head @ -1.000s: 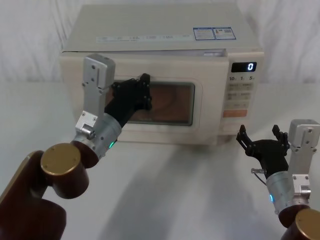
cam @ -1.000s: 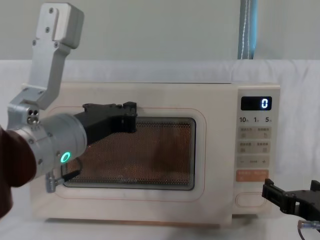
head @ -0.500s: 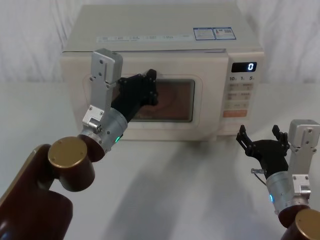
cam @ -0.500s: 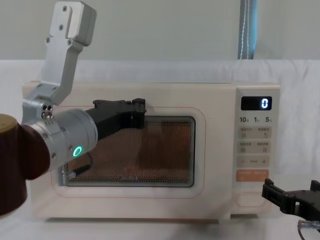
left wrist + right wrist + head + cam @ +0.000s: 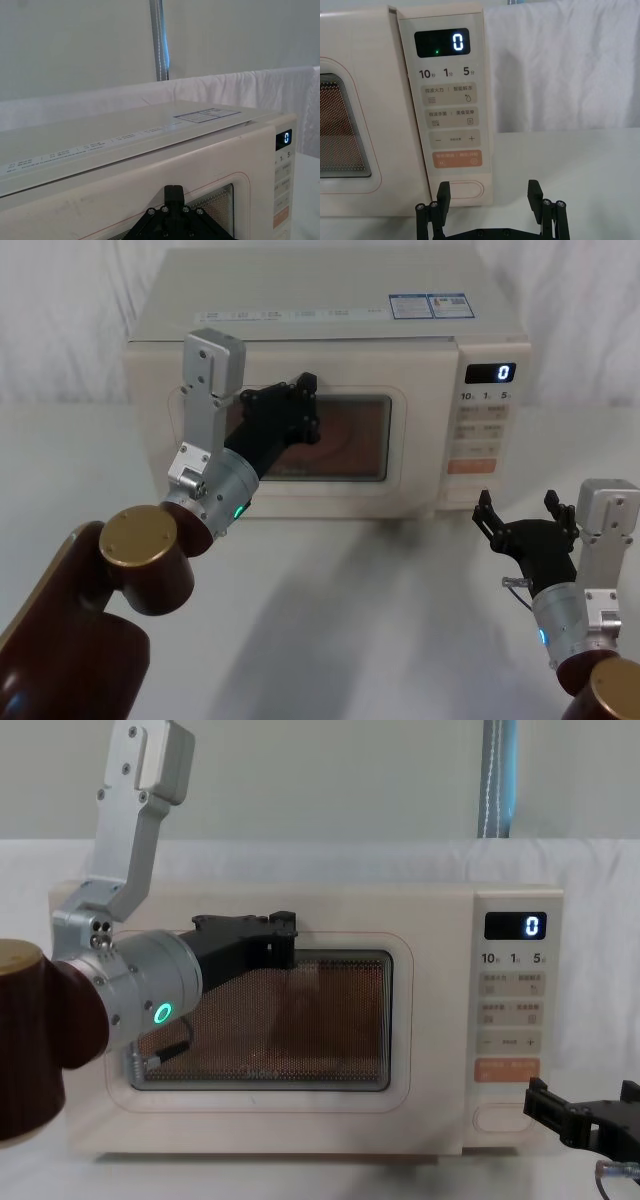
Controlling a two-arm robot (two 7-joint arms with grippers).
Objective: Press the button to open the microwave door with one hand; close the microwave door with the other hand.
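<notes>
Microwave door (image 5: 330,445) sits flush and shut under the left gripper (image 5: 296,410), whose finger state I cannot tell. If that push carries on, the microwave (image 5: 300,910) could slide back. Right gripper (image 5: 490,197) hovers before the button (image 5: 462,191), fingers apart.

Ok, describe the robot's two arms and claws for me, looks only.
Both arms share one build: a glossy brown shell with a gold round cap, then a silver-grey wrist with a glowing teal ring and a grey metal bracket. The left claw and right claw are black and blocky, with visible screws. A thin cable loops beside the right wrist.
</notes>
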